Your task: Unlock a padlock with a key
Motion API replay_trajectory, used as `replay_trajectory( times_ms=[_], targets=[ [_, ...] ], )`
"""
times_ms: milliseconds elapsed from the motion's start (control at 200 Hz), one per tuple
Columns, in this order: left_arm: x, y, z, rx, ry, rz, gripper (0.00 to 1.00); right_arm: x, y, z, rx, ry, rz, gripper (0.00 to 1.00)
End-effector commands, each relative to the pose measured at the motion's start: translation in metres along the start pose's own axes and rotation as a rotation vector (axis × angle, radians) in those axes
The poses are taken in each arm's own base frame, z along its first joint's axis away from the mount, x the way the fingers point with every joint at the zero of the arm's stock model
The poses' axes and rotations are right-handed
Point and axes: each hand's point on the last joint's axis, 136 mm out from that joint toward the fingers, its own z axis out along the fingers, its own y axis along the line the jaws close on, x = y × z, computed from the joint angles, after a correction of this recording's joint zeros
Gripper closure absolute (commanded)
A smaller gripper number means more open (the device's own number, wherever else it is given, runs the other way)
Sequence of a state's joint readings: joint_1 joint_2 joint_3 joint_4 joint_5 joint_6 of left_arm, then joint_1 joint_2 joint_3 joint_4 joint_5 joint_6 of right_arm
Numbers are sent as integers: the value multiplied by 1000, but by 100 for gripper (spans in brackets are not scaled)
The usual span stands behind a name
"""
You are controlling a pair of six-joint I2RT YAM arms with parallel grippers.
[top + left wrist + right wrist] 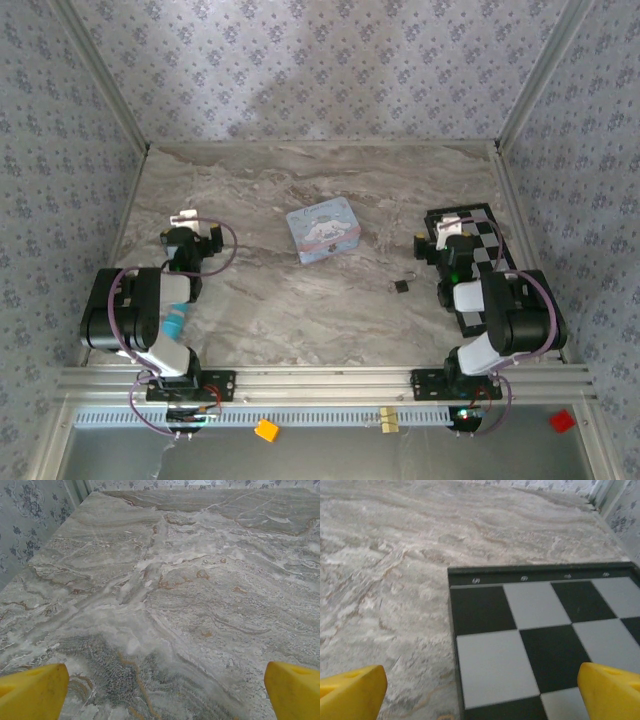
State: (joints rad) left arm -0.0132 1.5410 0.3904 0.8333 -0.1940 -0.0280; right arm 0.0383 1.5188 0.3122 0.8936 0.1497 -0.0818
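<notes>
The padlock (pixel 401 286) is a tiny black squarish lump lying on the marble table, right of centre, with a thin bit sticking out toward its upper right. I cannot make out a key as a separate thing. My right gripper (pixel 447 238) hovers at the left edge of a checkerboard mat, behind and to the right of the padlock and well apart from it. In the right wrist view its yellow fingertips (pixel 355 687) stand wide apart and open astride the mat's left edge. My left gripper (pixel 186 228) is far left; it (pixel 165 692) is open over bare marble.
A pale blue cartoon-printed tin (pixel 323 231) sits mid-table, left of the padlock. The black-and-white checkerboard mat (pixel 480 240) lies at the right wall; its edge (pixel 470 575) crosses the right wrist view. Patterned walls enclose the table on three sides.
</notes>
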Motion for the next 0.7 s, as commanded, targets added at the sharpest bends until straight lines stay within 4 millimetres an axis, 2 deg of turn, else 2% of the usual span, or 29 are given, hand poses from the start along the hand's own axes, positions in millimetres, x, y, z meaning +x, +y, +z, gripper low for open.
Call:
replay_trajectory(
  times_ms=[0,65,695],
  targets=[
    [-8,-2,1,14,-21,-21,0,-14,-21,8,94,-10,81,1],
    [-9,-2,1,14,-21,-21,0,-14,-32,6,160,-20,100,1],
    [-8,-3,1,16,-20,-20,0,-13,-32,6,156,-18,101,1]
  ],
)
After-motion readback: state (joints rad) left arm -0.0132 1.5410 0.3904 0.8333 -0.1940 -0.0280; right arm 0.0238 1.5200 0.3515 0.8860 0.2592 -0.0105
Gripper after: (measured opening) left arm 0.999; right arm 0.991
